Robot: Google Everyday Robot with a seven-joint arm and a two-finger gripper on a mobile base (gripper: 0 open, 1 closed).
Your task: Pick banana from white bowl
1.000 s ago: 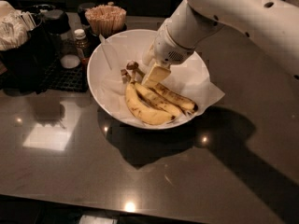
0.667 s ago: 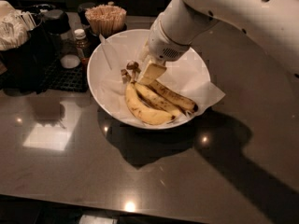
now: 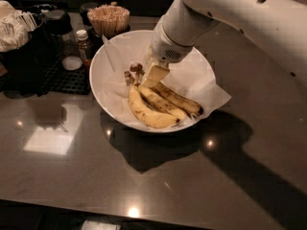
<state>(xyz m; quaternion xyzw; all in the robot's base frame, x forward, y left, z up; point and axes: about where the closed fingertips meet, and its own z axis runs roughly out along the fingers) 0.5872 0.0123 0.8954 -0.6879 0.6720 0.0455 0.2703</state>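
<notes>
I have the robot's white arm reaching in from the upper right, and its gripper (image 3: 154,74) is down inside the large round glossy white bowl (image 3: 106,56), right over the stem ends of the fruit. From this view I cannot tell whether the gripper is spread or clamped on anything. The long, slim, brown-speckled yellow banana (image 3: 182,99) lies in the bowl on the crinkled white paper lining (image 3: 211,91). It is the rightmost of three, touching the two plumper yellow bananas (image 3: 146,113) beside it. The bowl sits on the dark glossy desk (image 3: 144,186). Behind it to the left I see a round cup of wooden stir sticks (image 3: 109,19) and a small brown bottle with a white cap (image 3: 84,42)
</notes>
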